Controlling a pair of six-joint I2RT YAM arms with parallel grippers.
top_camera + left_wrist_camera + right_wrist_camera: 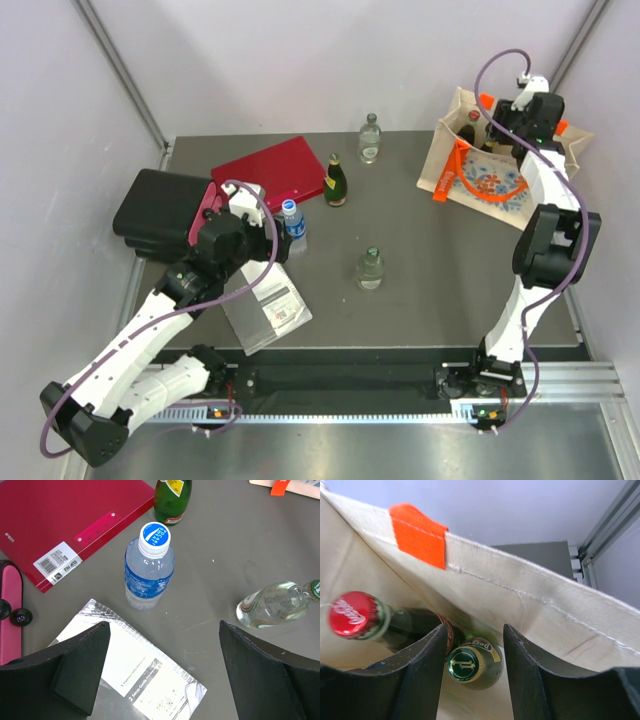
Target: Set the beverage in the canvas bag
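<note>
Canvas bag (488,182), upper right, is holding a red-capped bottle (355,614) plus a green-capped bottle (465,664), which the right gripper (474,632) is straddling, grip unclear. Left gripper (164,630) is hanging released near a water bottle (149,567).

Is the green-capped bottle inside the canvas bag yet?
Inside: the green-capped bottle sits below the rim of the canvas bag, beside a red-capped bottle.

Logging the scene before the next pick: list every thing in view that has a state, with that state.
Bag: upright, mouth open, two bottles inside.
Red-capped bottle: in bag, leaning, capped.
Green-capped bottle: in bag, capped, between the right jaws.
Right gripper: inside bag, jaws apart.
Left gripper: open, empty.
Water bottle: upright, capped.
Dark green bottle: upright.
Near clear bottle: upright, capped.
Far clear bottle: upright.
Folder: closed, flat.
</note>
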